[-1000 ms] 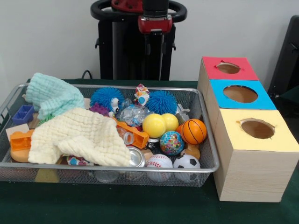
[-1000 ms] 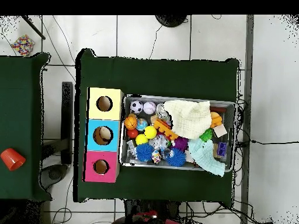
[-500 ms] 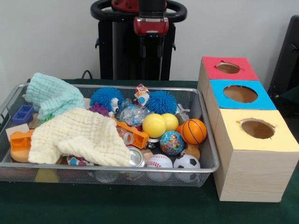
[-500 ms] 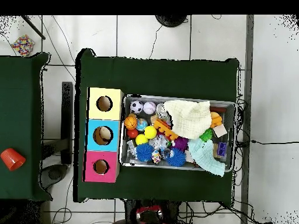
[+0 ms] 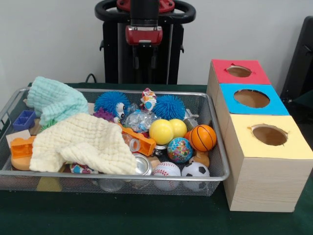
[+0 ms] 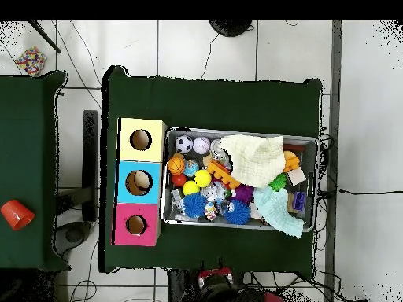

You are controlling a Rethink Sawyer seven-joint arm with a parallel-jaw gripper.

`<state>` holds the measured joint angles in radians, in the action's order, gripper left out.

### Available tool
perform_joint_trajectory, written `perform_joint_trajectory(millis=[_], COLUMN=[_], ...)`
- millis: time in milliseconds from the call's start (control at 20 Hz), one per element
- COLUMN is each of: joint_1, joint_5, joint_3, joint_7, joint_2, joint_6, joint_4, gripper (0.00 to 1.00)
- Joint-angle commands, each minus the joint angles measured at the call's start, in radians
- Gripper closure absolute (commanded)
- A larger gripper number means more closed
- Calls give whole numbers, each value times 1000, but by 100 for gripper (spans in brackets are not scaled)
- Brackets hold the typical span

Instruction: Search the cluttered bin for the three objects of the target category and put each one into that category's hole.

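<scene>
The gripper [image 5: 145, 62] hangs high behind the wire bin [image 5: 217, 161], holding nothing, fingers wide open. Target category isn't obvious; if it's balls, the basketball [image 5: 203, 137], baseball [image 5: 167, 170] and soccer ball [image 5: 195, 170] sit packed at the bin's box-side end, so a grab could nudge neighbours or slip. The yellow cloth [image 5: 83, 143] probably hides more.

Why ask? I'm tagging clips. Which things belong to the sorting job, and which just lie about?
Job: wire bin, red box, blue box, yellow box, gripper.
Lying about: orange cup, on the side table.
</scene>
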<state>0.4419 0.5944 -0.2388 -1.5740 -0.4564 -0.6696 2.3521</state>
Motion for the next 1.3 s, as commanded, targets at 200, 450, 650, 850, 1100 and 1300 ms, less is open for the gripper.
perform_joint_trajectory(millis=[200, 450, 650, 850, 1100, 1300], joint_1=[62, 57, 41, 42, 25, 16], joint_5=[27, 4, -30, -60, -137, -174], joint_3=[47, 33, 20, 24, -3, -10], joint_7=[-102, -105, -115, -120, -115, -130], joint_2=[245, 308, 322, 377, 436, 445], joint_6=[-235, -262, -312, -354, -427, -430], joint_4=[-282, -302, -281, -305, -308, -311], gripper=[0, 0, 0, 0, 0, 0])
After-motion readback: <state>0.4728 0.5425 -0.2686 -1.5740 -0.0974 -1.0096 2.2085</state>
